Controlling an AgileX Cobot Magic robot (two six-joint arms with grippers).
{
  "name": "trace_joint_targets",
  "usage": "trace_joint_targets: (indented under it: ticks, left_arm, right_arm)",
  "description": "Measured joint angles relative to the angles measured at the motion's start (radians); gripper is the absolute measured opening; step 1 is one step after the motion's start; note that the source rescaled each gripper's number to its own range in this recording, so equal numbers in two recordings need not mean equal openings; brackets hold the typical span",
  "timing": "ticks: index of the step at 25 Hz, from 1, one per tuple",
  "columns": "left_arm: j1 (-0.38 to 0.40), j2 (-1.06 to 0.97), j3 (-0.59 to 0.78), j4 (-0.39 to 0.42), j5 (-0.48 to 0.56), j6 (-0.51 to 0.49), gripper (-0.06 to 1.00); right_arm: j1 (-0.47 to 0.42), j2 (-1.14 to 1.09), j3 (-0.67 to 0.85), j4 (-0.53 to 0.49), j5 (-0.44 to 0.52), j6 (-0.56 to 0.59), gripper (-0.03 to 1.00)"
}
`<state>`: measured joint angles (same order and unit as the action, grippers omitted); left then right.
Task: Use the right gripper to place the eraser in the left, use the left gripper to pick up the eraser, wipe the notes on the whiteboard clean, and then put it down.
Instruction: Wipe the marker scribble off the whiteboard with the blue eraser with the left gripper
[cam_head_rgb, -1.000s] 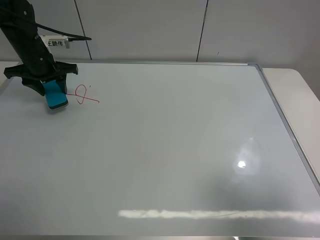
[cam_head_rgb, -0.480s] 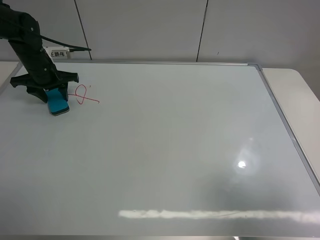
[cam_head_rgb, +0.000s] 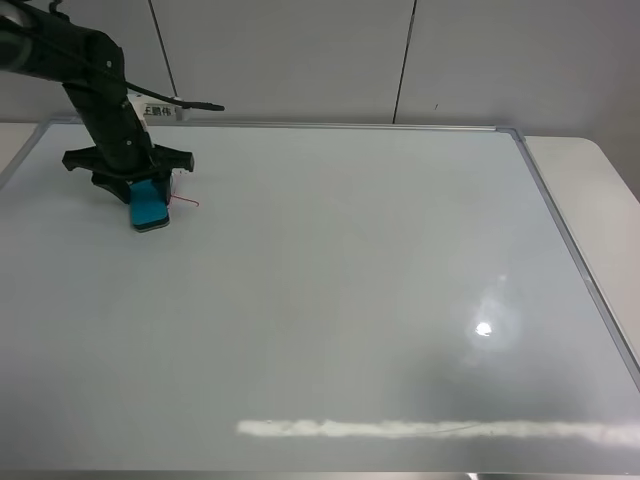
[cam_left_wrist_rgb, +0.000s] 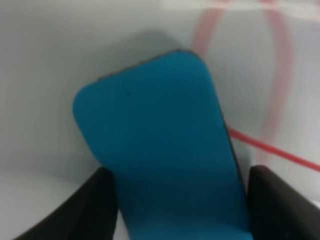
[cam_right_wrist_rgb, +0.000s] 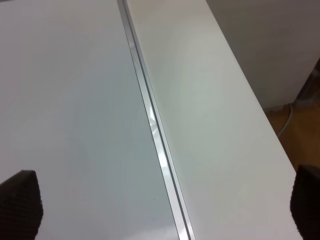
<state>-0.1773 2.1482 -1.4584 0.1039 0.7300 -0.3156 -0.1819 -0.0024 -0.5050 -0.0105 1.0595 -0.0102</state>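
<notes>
My left gripper (cam_head_rgb: 137, 192) is shut on the blue eraser (cam_head_rgb: 148, 205) and presses it on the whiteboard (cam_head_rgb: 330, 290) at the far left. Only a short red stroke (cam_head_rgb: 186, 203) of the notes shows beside the eraser; the rest is under the eraser and arm. In the left wrist view the eraser (cam_left_wrist_rgb: 165, 150) sits between both black fingers (cam_left_wrist_rgb: 90, 210), with red lines (cam_left_wrist_rgb: 272, 100) past it. The right gripper (cam_right_wrist_rgb: 160, 210) is open over the whiteboard's right frame edge (cam_right_wrist_rgb: 155, 135); only its fingertips (cam_right_wrist_rgb: 20, 200) show. It is out of the high view.
A white table (cam_head_rgb: 585, 165) extends past the whiteboard's right edge. A labelled tag and a cable (cam_head_rgb: 165, 108) sit behind the left arm at the board's far edge. A wall stands behind the board. A floor strip with a cable (cam_right_wrist_rgb: 295, 110) shows beside the table.
My left gripper has slid the eraser to the right across the red loop. Most of the loop no longer shows; only a short stroke remains visible.
</notes>
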Motion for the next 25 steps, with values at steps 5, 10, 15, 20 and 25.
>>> trace_joint_targets:
  ticks: [5, 10, 15, 20, 25]
  left_arm:
    - [-0.136, 0.002, 0.0, -0.005, 0.022, 0.002, 0.01]
    - [-0.216, 0.003, 0.0, -0.056, 0.04, 0.026, 0.01]
    - [-0.205, 0.013, -0.04, -0.076, 0.088, 0.038, 0.01]
    - [-0.108, 0.031, -0.107, -0.084, 0.127, 0.058, 0.01]
    - [0.052, 0.078, -0.17, -0.084, 0.128, 0.092, 0.01]
  right_arm:
    - [0.0, 0.0, 0.0, 0.0, 0.0, 0.0, 1.0]
    - [0.0, 0.0, 0.0, 0.0, 0.0, 0.0, 1.0]
    - [0.0, 0.0, 0.0, 0.0, 0.0, 0.0, 1.0]
    - [0.0, 0.0, 0.0, 0.0, 0.0, 0.0, 1.0]
    - [0.0, 0.0, 0.0, 0.0, 0.0, 0.0, 1.0]
